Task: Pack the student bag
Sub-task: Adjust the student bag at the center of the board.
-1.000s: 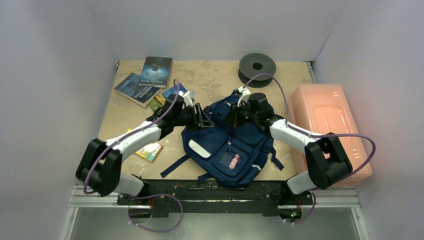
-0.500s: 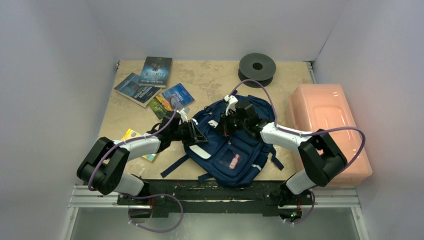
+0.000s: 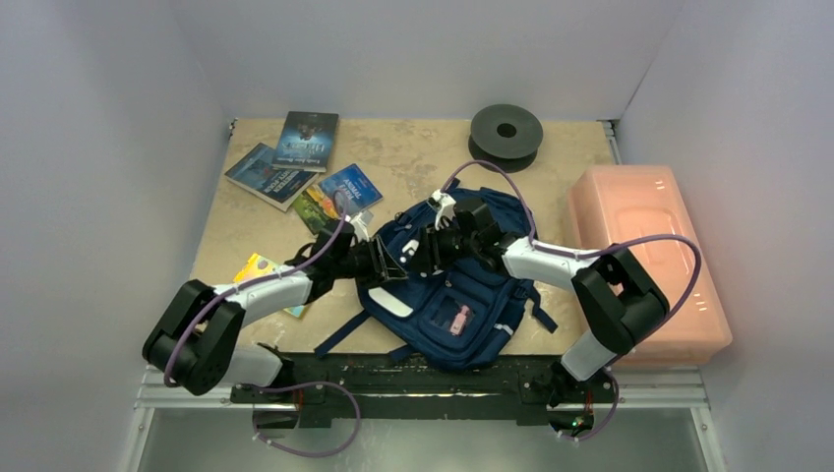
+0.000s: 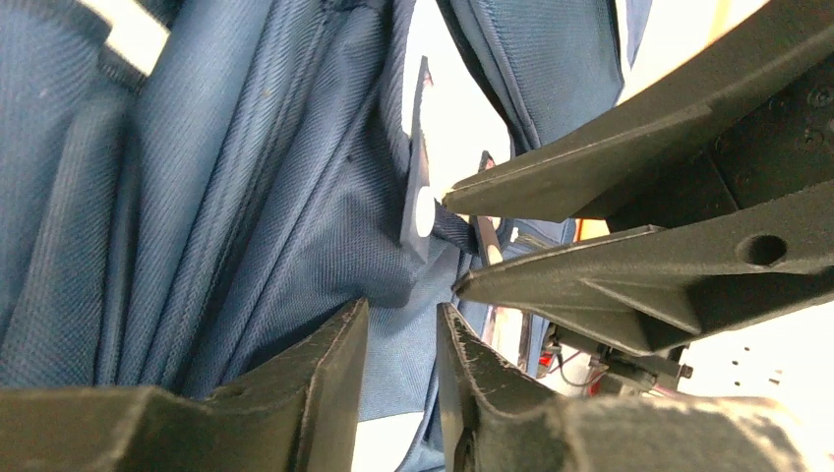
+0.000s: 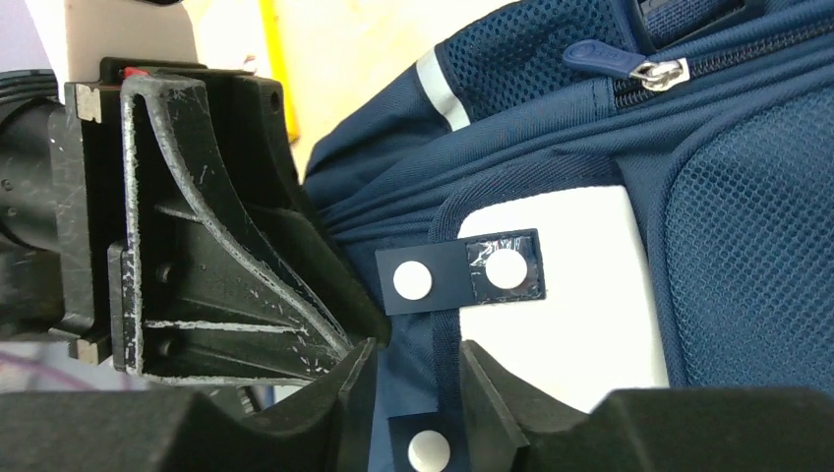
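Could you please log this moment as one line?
student bag: lying front-up | left jaws: narrow, at fabric | right jaws: straddle snap strap, grip unclear | books: outside bag

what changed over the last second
Both arms swung toward the near left. The left gripper drew back over the student bag, and the right gripper drew back beside it at the snap strap. Whether either grips fabric cannot be told. The books, the spool and the pink box stayed put.
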Available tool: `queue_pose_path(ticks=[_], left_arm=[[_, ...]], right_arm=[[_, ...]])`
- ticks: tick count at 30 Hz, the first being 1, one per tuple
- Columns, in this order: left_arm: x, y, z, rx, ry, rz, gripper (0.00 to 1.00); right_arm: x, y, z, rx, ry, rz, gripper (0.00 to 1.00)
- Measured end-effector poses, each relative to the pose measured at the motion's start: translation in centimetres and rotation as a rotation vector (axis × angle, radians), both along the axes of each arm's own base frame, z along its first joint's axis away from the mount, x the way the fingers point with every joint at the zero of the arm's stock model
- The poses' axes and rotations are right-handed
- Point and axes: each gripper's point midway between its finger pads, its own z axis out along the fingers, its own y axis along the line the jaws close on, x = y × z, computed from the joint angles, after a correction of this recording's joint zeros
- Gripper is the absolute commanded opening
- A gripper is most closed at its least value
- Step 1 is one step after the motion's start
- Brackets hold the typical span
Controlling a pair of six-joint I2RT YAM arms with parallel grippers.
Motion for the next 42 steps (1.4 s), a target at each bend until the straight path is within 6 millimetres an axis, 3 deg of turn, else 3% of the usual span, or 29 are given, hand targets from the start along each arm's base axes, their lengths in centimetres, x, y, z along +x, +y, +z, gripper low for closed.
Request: queue_pose_path(ticks=[4,11,14,17,20,23,27,29,32,35,39,42], left_arm=[[-0.5,0.6,1.3,0.033,-0.025,-0.016,0.44],[-0.3,1.8,7.8,0.056,-0.188,-0.011,0.54],[-0.6,2.0,9.2,0.034,-0.22,-0.007,0.56],[-1.3,1.8,8.3,-0.004,-0.197,-0.002,0.58],[-2.7,1.6,4.3,-0.021,-0.092,0.005,0.56],[-3.9,1.0,0.9,-0.005,0.024,-0.006,0.53],[-3.1,0.3,0.5,-0.026,0.034,-0.001,0.54],[-2.6,0.4,0.2,-0.029,0.049,0.005,0.56],[-1.3,1.2,0.3,-0.01,0.047,0.024,0.65],[-0.6,2.5,1.0,0.059,-0.001,0.027,0.74],[0.5,4.1,3.9,0.194,-0.098,0.014,0.75],[1.4,3.7,6.6,0.184,-0.163,0.0,0.75]], right_arm=[[-1.2,-0.1,1.2,0.069,0.108,0.023,0.51],[0.6,-1.5,4.1,0.126,0.111,-0.032,0.45],[1.2,-1.3,4.1,0.152,0.101,-0.058,0.42],[0.5,-0.7,1.4,0.157,0.143,-0.056,0.4],[-0.2,-0.1,-1.6,0.155,0.211,-0.05,0.4],[0.1,0.0,-1.3,0.158,0.204,-0.048,0.41],[1.5,-1.2,0.7,0.108,0.146,-0.087,0.45],[3.4,-2.8,2.7,0.07,0.07,-0.158,0.48],[6.2,-6.0,5.8,0.003,-0.046,-0.305,0.59],[7.2,-9.7,7.5,-0.072,-0.102,-0.469,0.67],[6.9,-15.3,7.6,-0.152,-0.115,-0.66,0.72],[7.0,-18.7,6.4,-0.199,-0.082,-0.767,0.71]])
